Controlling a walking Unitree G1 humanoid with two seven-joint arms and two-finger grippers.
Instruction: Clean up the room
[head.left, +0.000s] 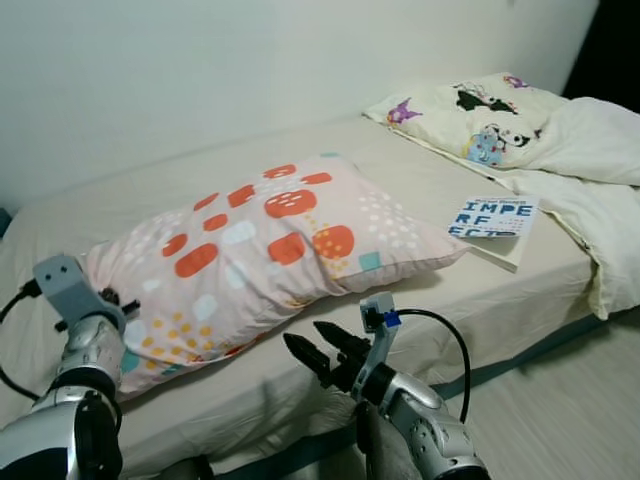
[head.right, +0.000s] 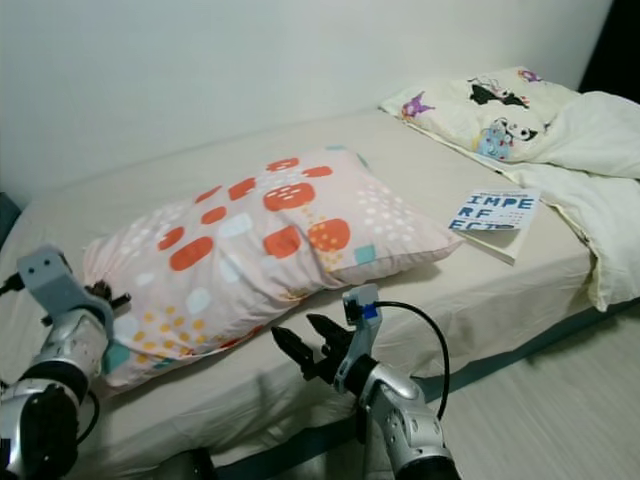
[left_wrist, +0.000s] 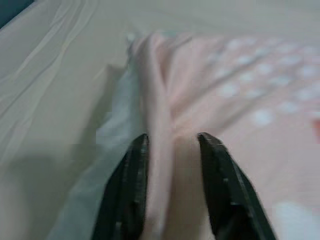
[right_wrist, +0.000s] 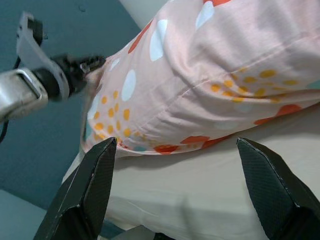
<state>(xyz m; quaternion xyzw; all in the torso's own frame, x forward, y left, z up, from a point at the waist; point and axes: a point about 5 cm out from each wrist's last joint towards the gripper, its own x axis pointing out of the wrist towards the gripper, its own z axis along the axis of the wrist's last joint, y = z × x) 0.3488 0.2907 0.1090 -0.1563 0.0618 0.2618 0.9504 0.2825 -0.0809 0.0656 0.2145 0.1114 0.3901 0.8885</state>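
A pink pillow (head.left: 270, 245) with orange, white and yellow spots lies across the beige bed (head.left: 150, 185). My left gripper (left_wrist: 172, 142) is at the pillow's left corner, its black fingers (left_wrist: 132, 170) open around a fold of the pink cover. In the eye view the left gripper (head.left: 112, 298) sits against that same corner. My right gripper (head.left: 315, 345) hovers open just in front of the pillow's near long edge, above the sheet, with nothing between its fingers (right_wrist: 95, 175). The pillow's near edge (right_wrist: 200, 95) is seen from the right wrist, a short way beyond the fingertips.
A white book (head.left: 497, 222) with blue letters lies on the bed to the right. A cartoon-print pillow (head.left: 470, 112) and a cream duvet (head.left: 590, 170) lie at the bed's right end. A white wall runs behind; pale floor (head.left: 560, 420) lies right of me.
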